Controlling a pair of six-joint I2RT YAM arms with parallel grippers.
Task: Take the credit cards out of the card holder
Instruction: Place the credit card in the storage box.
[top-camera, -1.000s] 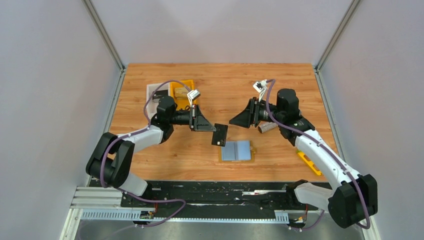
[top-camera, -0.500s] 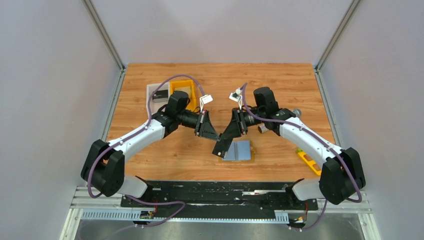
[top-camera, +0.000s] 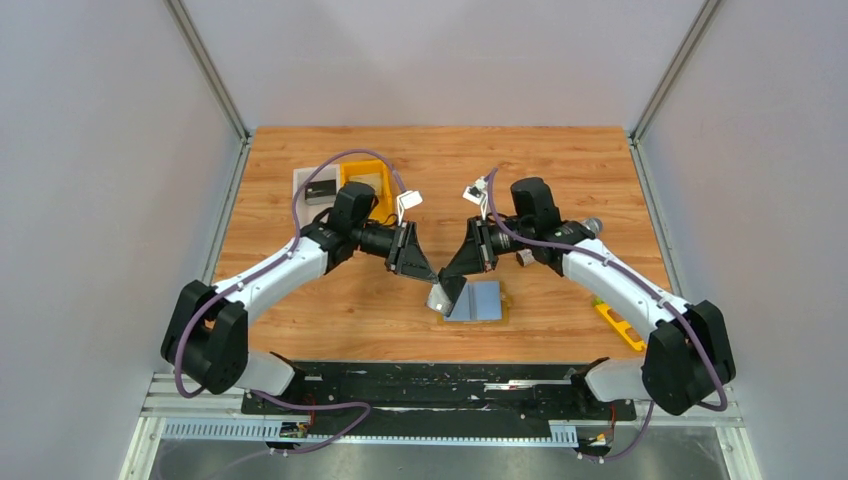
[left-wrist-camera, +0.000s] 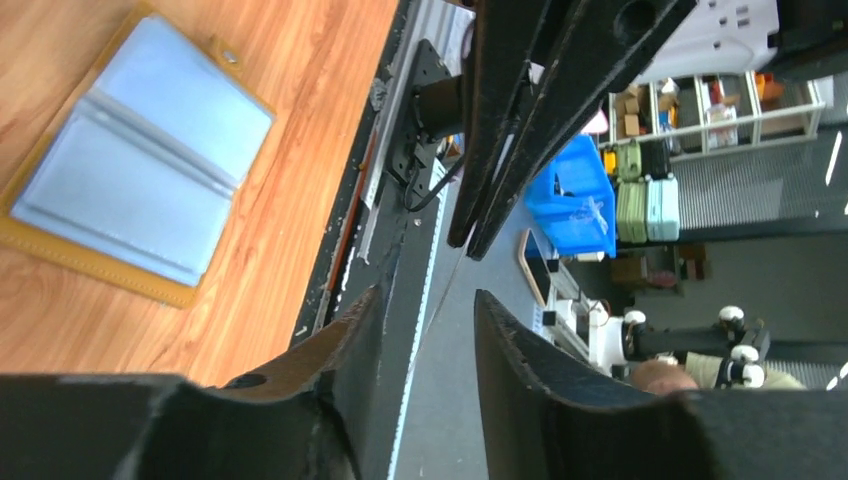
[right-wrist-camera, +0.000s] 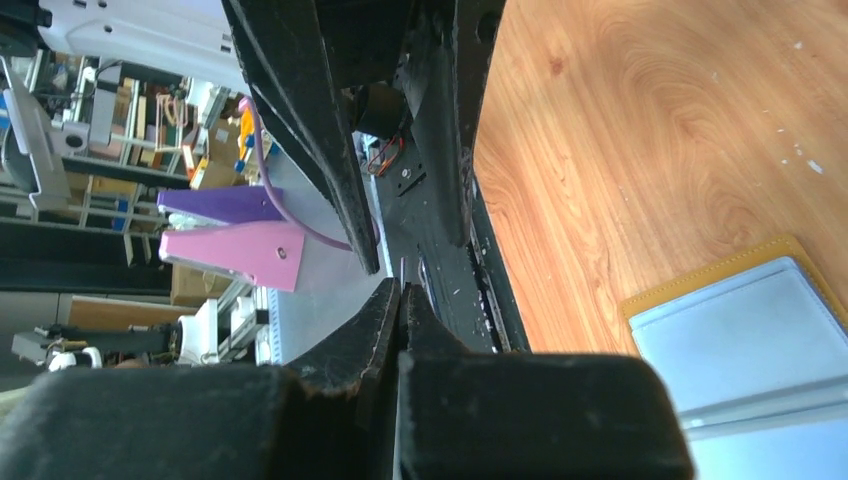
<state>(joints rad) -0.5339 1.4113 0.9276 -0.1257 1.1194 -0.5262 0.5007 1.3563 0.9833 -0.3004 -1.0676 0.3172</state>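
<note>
The card holder (top-camera: 480, 301) lies open on the table, tan-edged with two light-blue panels. It also shows in the left wrist view (left-wrist-camera: 130, 190) and the right wrist view (right-wrist-camera: 760, 340). A credit card (top-camera: 442, 299) hangs tilted well above the holder's left edge. My right gripper (top-camera: 453, 278) is shut on the card's upper part; its thin edge shows between the closed fingers (right-wrist-camera: 402, 288). My left gripper (top-camera: 427, 276) faces it from the left, jaws open (left-wrist-camera: 425, 295), with the card's edge passing through the gap.
An orange plastic bin (top-camera: 362, 180) and a white pad with a black item (top-camera: 315, 187) sit at the back left. A flat yellow-orange tool (top-camera: 620, 326) lies at the right front. The table's front edge runs just below the holder.
My left gripper carried the dark card level towards the holder and has opened. My right arm swung in from the right and shut on the card.
</note>
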